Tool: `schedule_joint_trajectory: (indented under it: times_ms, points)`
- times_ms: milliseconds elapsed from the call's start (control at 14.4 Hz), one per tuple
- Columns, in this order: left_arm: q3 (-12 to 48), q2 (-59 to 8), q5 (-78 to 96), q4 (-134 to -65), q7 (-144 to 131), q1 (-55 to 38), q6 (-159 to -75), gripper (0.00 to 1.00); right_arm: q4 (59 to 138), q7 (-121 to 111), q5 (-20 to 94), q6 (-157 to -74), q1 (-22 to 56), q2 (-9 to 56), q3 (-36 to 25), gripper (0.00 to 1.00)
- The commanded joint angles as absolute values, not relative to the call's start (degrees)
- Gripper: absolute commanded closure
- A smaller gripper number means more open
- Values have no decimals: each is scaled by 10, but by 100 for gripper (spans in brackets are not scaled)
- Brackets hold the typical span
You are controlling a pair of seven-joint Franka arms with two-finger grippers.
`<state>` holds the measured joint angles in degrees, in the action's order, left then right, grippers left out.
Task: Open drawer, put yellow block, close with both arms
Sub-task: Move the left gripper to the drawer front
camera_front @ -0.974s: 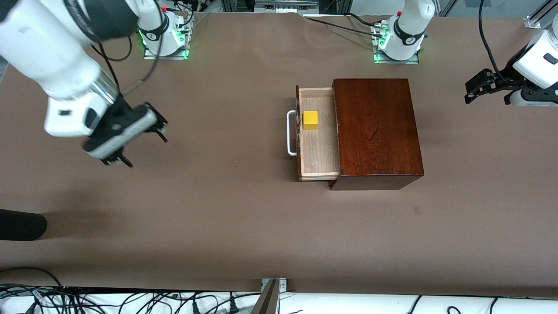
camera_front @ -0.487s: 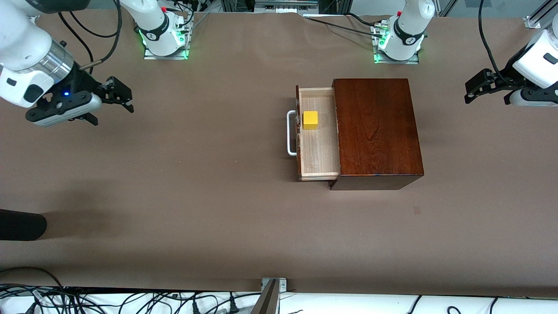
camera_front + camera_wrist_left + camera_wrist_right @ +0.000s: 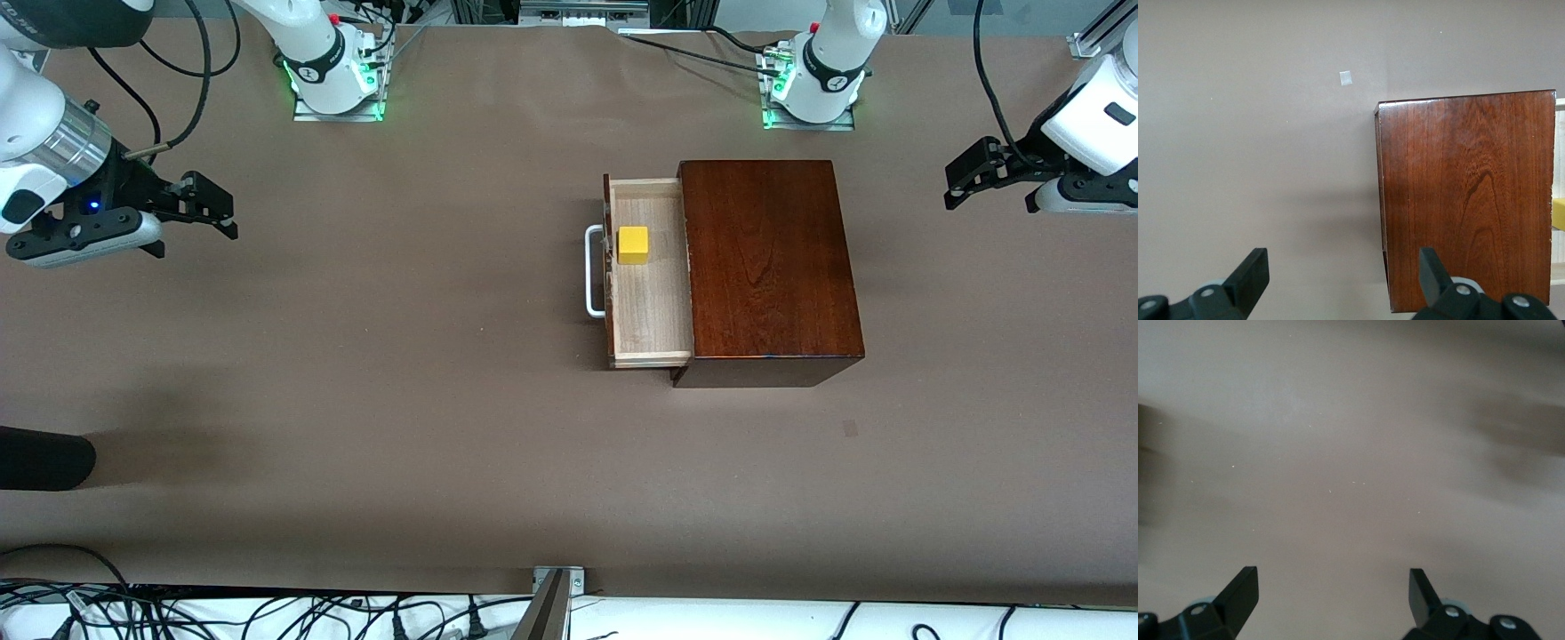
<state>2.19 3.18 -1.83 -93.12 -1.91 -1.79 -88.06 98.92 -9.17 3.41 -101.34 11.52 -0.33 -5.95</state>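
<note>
The mahogany box (image 3: 769,267) stands mid-table with its drawer (image 3: 647,302) pulled open toward the right arm's end, its white handle (image 3: 592,272) showing. The yellow block (image 3: 633,244) sits in the drawer. My right gripper (image 3: 213,206) is open and empty above bare table at the right arm's end. My left gripper (image 3: 965,182) is open and empty above the table at the left arm's end. In the left wrist view the box (image 3: 1465,193) shows beyond the open left gripper (image 3: 1345,267), with a sliver of the block (image 3: 1558,213). The right wrist view shows only table past the open right gripper (image 3: 1333,587).
A black object (image 3: 44,458) lies at the table's edge at the right arm's end, nearer the front camera. A small pale mark (image 3: 851,428) is on the cloth nearer the front camera than the box. Cables lie along the near edge.
My right gripper has moved away from the drawer toward the right arm's end of the table, turning. The left arm has hardly moved. Drawer and block are unchanged.
</note>
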Motion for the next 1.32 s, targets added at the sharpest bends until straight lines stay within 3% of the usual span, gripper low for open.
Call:
schedule_joint_trajectory:
  times_ms: [0, 209, 556, 765, 974, 1113, 1252]
  points:
    - [24, 22, -25, -911, -19, -22, -865, 0, 991, -82, 11, -1008, 78, -7, -20, 0]
    - [37, 22, 8, -911, -19, -28, -832, 0, 988, -83, 1, -1007, 80, -7, -20, 0]
    - [142, -3, 16, -911, 65, -66, -767, 0, 985, -77, -13, -1008, 82, -5, -19, 0]
    - [211, -60, 18, -907, 141, -81, -784, 0, 965, -70, -12, -981, 82, 1, -19, 0]
    - [271, -130, 4, -857, 204, -113, -835, 0, 947, -71, -15, -969, 81, 11, -21, 0]
    - [274, -204, -2, -782, 253, -154, -847, 0, 943, -70, -15, -974, 80, 13, -23, 0]
    - [275, -242, -1, -761, 300, -165, -872, 0, 943, -70, -13, -970, 76, 18, -24, 0]
